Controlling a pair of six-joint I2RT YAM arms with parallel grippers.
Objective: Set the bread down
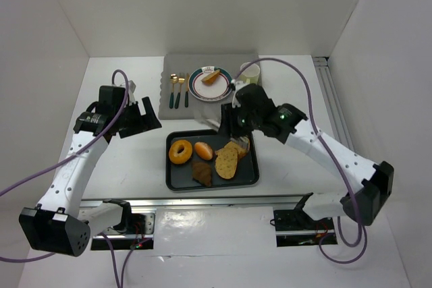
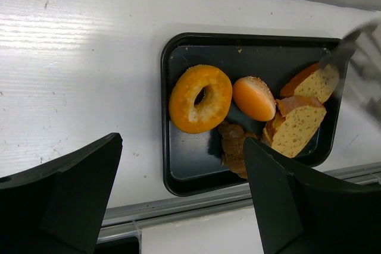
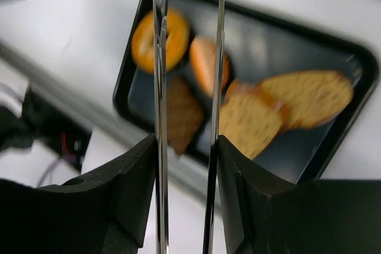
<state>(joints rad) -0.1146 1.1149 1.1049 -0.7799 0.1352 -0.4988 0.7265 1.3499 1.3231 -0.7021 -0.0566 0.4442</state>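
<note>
On my feed the table (image 1: 135, 166) is plain white and boxed in by white walls (image 1: 202, 5) on three sides. A grey mat (image 1: 182, 112) at the far side carries cutlery (image 1: 179, 89), a cup (image 1: 250, 72) and a plate (image 1: 196, 87) with one bread piece (image 1: 211, 77) on it. Nearer the arms sits the black tray (image 1: 212, 187) with a bagel (image 1: 180, 151), a bun (image 1: 203, 150), a dark pastry (image 1: 201, 172) and two slices. The seeded slice (image 1: 226, 162) lies flat in the tray's right half, its long axis running near to far and leaning slightly right. The second slice (image 1: 237, 145) lies just beyond it, angled more crosswise. My right gripper (image 1: 233, 123) is pinched narrow on metal tongs (image 3: 159, 57) whose arms stand apart above the tray; their tip blurs at the second slice, contact unclear. My left gripper (image 1: 138, 118) gapes wide over bare table left of the tray.
</note>
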